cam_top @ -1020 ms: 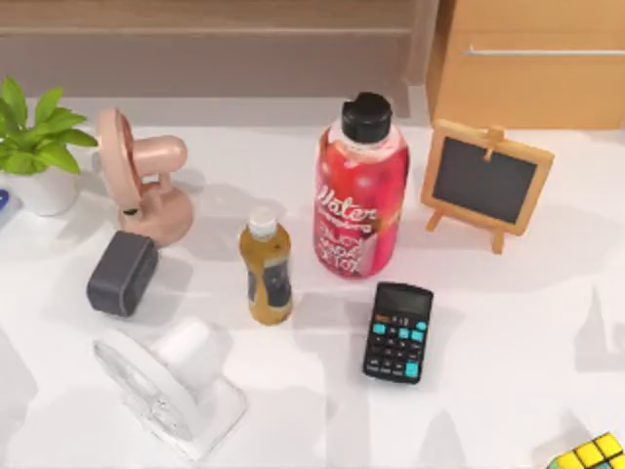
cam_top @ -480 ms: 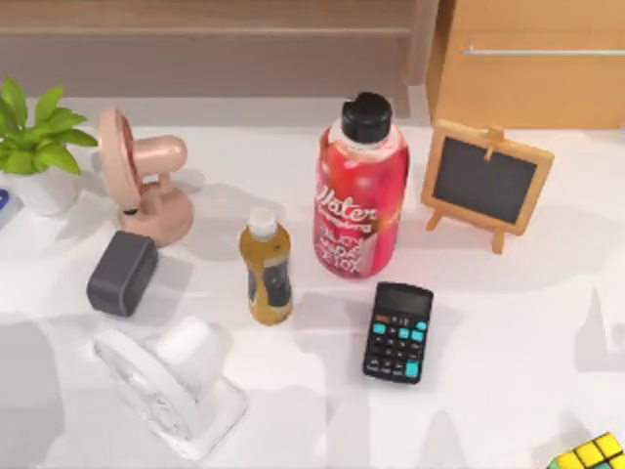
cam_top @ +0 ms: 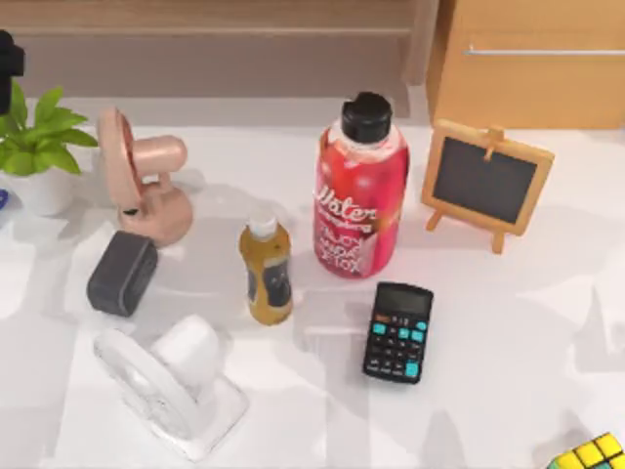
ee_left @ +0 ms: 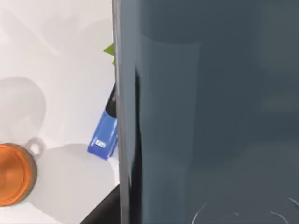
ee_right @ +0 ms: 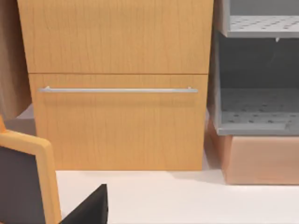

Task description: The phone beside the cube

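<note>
Filling the left wrist view, the phone (ee_left: 210, 112) — dark grey-blue face, pale rim, above a blue stapler (ee_left: 103, 135) — grip unclear, cube (cam_top: 592, 454) far right of the calculator (cam_top: 398, 332).

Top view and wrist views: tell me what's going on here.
The left arm is at the far-left back edge of the table, above the potted plant. The phone sits close up in front of its wrist camera, high over the table, so it appears to be carried. The cube lies at the front right corner, with no phone beside it yet. The right arm looks idle, its wrist camera facing the wooden cabinet.
</note>
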Robot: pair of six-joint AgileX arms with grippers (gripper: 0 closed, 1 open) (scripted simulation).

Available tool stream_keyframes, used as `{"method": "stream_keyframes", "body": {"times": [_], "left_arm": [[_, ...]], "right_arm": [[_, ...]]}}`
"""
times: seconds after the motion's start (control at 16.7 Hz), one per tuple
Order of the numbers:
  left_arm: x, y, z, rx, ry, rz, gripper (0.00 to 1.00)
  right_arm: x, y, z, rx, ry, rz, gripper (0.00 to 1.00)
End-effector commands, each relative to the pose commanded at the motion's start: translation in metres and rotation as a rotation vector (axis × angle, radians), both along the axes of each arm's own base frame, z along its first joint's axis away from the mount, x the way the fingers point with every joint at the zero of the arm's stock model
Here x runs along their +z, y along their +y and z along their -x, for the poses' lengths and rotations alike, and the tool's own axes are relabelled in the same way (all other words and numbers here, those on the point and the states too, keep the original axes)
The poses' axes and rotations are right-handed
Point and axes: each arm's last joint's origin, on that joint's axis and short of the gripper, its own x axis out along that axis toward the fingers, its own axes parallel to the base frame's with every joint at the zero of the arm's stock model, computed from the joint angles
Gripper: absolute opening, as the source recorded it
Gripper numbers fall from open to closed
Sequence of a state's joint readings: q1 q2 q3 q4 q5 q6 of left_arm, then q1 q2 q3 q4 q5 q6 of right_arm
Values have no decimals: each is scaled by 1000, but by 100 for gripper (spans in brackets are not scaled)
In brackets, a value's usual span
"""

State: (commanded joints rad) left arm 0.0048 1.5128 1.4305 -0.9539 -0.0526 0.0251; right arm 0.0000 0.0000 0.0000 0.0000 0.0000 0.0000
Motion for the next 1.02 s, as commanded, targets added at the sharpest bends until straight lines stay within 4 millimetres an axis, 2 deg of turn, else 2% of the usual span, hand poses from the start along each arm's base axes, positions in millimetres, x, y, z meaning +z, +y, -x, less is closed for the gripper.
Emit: {"method": "stream_keyframes", "body": {"times": [0.18, 0.3, 0.6, 0.84, 1.02], "left_arm": [[2, -74, -1, -62, 21, 103, 0], [-2, -125, 6, -98, 64, 163, 0], [-29, -239, 49, -147, 234, 239, 0], [-66, -307, 96, -130, 375, 209, 0], [-97, -339, 130, -93, 452, 153, 0]], "right_arm": [[0, 0, 0, 0, 0, 0, 100], [0, 0, 0, 0, 0, 0, 100], [0, 0, 0, 0, 0, 0, 100], [0, 0, 0, 0, 0, 0, 100], [0, 0, 0, 0, 0, 0, 100]]}}
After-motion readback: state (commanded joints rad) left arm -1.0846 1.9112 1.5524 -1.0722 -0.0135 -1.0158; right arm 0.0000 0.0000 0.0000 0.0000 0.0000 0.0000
